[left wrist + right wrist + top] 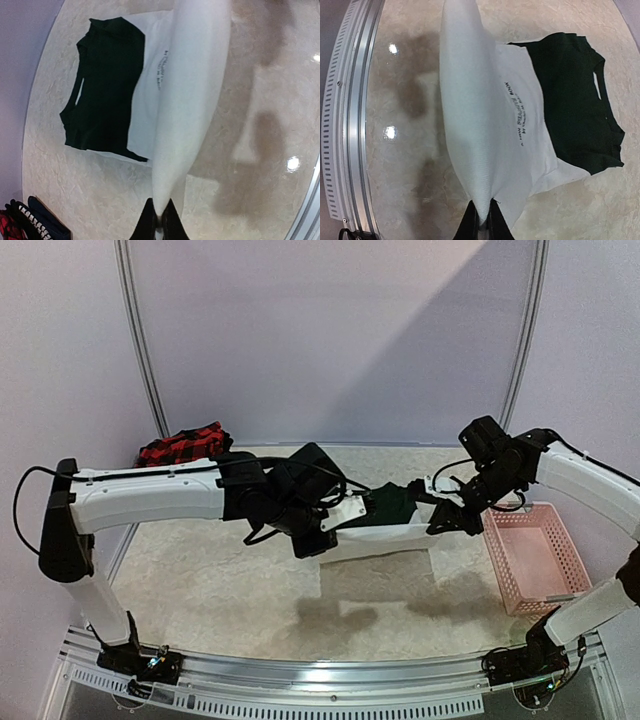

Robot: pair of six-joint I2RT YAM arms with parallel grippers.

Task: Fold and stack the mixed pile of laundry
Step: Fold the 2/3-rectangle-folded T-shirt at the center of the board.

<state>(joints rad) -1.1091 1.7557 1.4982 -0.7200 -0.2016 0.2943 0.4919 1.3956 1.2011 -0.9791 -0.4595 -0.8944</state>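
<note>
The white printed tee (385,536) with dark sleeves (395,502) lies mid-table, its near edge lifted into a taut fold between both grippers. My left gripper (335,535) is shut on the left end of that white hem; in the left wrist view the gripper (160,220) pinches the cloth (187,100), which rises away from it. My right gripper (441,523) is shut on the right end, and the right wrist view shows this gripper (485,220) holding the white fold (470,115). The dark upper part (575,100) rests flat on the table. A red-and-black plaid shirt (185,445) sits at the back left.
A pink slatted basket (535,555) stands at the right, close to the right arm. Dark folded clothes (42,227) lie beside the plaid shirt at the back left. A metal rail (320,680) runs along the table's near edge.
</note>
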